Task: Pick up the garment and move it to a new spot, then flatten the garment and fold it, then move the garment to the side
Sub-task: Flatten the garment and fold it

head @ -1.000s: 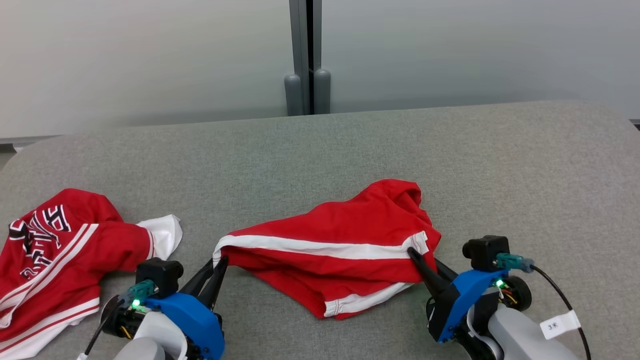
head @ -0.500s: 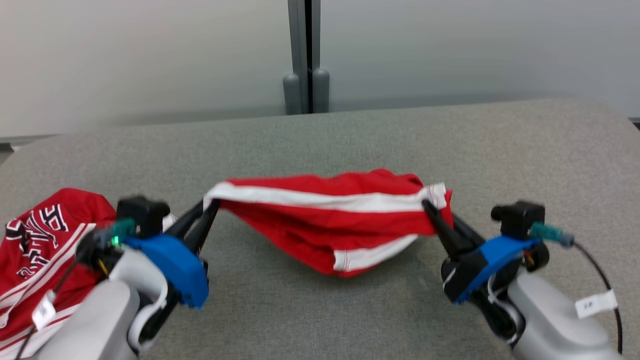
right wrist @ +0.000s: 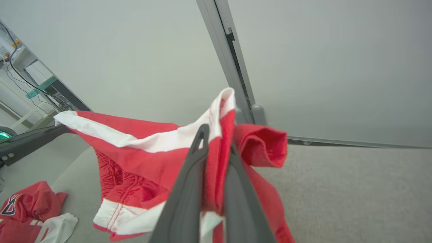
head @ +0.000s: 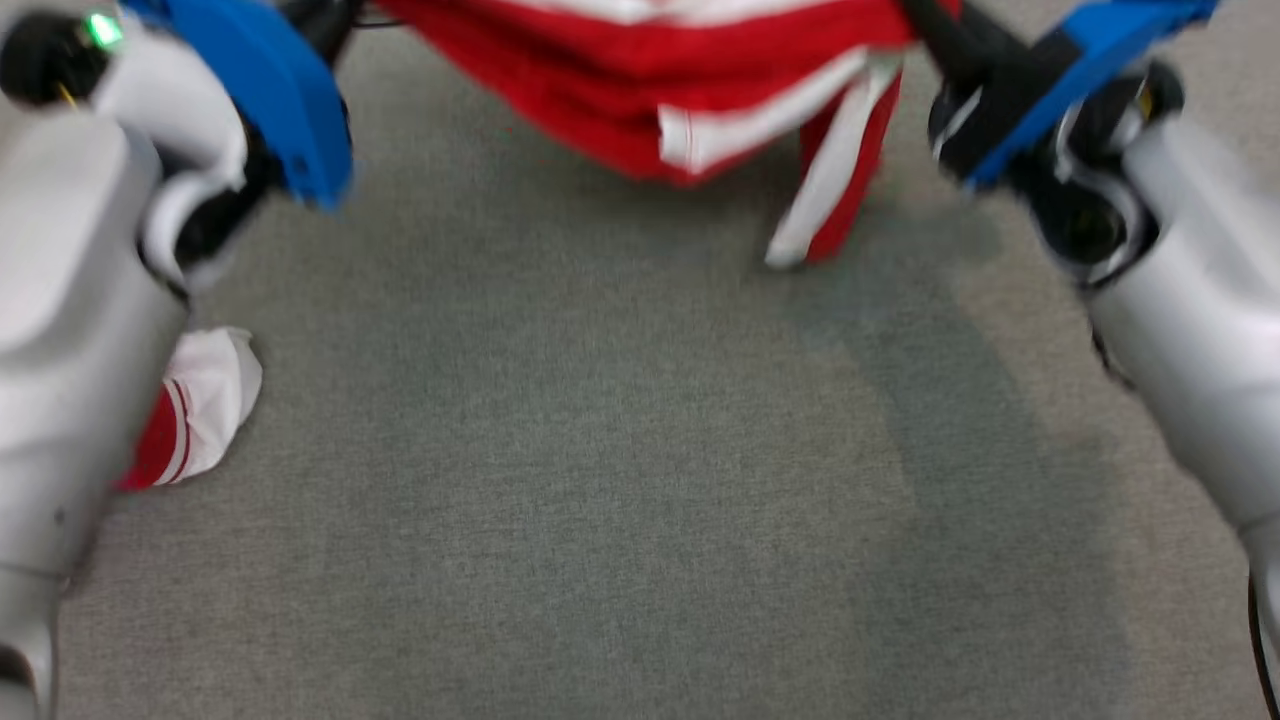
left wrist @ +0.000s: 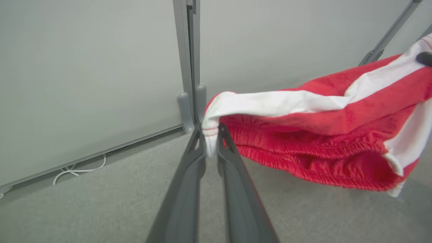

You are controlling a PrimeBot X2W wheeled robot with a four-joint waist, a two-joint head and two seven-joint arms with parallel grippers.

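Garment (head: 640, 60): red shorts with white stripes, strung along the top edge of the head view. Hanging clear of the grey surface (head: 600, 480), sagging in the middle and drooping lowest just right of centre.

Clamped at both ends. Left gripper (left wrist: 211, 131) pinched on the white corner at the centre of the left wrist view. Right gripper (right wrist: 216, 135) closed on red-and-white cloth at the centre of the right wrist view. Pulled fairly taut along the top stripe, with the gathered waistband loose below it at the right of the left wrist view.

Judged to be the flattening step: held by both ends and swung fast out over the surface to shake it open, not yet laid down. Folding and moving aside both left to do.

Next, probably: carry over the open middle of the head view, well apart from the jersey (head: 205, 395) at lower left. Then lower with both ends held wide, so as to land spread rather than bunched. Calls for a level, matched descent of both arms, and no release until cloth rests on the surface.

Worth watching for the drooping part touching down first and folding under. Worth watching too for a slip at the left corner, held only by a thin edge. Hard to judge height above the surface, given the blur in the head view.
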